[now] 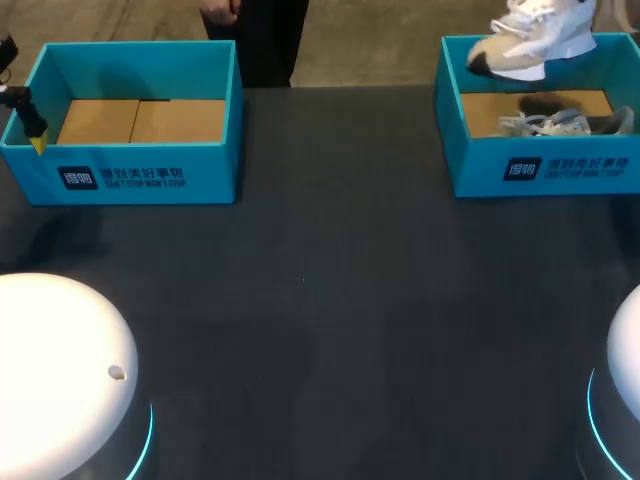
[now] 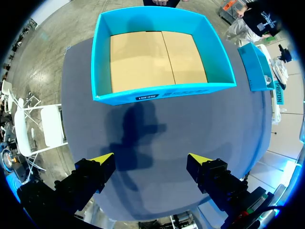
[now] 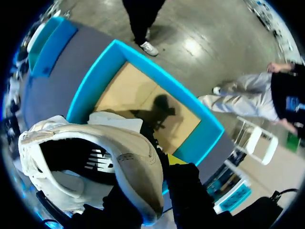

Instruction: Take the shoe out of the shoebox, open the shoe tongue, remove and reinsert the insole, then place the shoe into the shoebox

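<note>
A white and beige shoe [image 1: 530, 45] hangs in the air over the back of the right blue shoebox [image 1: 540, 165]. In the right wrist view my right gripper [image 3: 161, 164] is shut on the side wall of this shoe [image 3: 119, 157] near its opening, with one yellow tip showing beside it. A second, greyish shoe [image 1: 565, 122] lies inside that box on its cardboard floor. My left gripper [image 2: 150, 161] stands open above bare table, short of the empty left shoebox [image 2: 162, 52]. In the head view it [image 1: 35, 140] is at that box's left front corner.
The left shoebox [image 1: 130, 165] stands at the back left, the right one at the back right, with dark table [image 1: 330, 300] between and in front of them. The white round arm bases [image 1: 60, 370] [image 1: 625, 400] fill the near corners.
</note>
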Controlling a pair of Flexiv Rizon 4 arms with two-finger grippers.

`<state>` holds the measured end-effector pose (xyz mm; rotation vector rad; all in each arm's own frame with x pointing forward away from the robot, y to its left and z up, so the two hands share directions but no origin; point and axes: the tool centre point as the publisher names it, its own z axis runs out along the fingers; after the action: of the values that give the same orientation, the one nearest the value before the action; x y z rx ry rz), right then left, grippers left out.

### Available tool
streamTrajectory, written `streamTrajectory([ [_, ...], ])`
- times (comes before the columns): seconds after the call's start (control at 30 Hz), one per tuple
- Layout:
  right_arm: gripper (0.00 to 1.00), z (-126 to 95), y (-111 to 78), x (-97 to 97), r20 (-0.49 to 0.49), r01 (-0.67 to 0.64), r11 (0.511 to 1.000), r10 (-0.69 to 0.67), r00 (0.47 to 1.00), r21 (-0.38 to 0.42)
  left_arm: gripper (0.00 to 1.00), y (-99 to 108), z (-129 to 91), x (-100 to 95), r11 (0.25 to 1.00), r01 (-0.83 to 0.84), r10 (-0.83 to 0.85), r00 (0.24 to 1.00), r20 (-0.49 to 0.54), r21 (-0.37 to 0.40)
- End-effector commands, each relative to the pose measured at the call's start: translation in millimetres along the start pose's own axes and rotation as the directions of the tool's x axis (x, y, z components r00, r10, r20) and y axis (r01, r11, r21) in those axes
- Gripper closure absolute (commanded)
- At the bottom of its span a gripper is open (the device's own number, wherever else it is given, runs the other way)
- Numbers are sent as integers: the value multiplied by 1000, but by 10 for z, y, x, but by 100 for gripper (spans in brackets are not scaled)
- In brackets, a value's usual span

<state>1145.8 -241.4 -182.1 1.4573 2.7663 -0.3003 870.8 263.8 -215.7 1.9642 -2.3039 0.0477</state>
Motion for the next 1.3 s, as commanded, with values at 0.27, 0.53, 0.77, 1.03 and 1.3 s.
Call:
streamTrajectory([
  [0.27,100,10,-167,250,-84,-443,896,443,893,10,0,9,-3,4,1000,1,-1,1000,2,0],
  [0.53,100,44,-262,381,-100,-510,859,513,853,53,0,9,-3,4,1000,1,-1,1000,2,0],
  [0.77,100,44,-262,381,-100,-510,859,513,853,53,0,9,-3,4,1000,1,-1,1000,2,0],
  [1.03,100,218,-259,109,-136,-606,795,603,786,22,0,9,-3,4,1000,1,-1,1000,2,0],
  [1.3,100,416,-304,-73,-157,-659,752,652,742,13,0,9,-3,4,1000,1,-1,1000,2,0],
])
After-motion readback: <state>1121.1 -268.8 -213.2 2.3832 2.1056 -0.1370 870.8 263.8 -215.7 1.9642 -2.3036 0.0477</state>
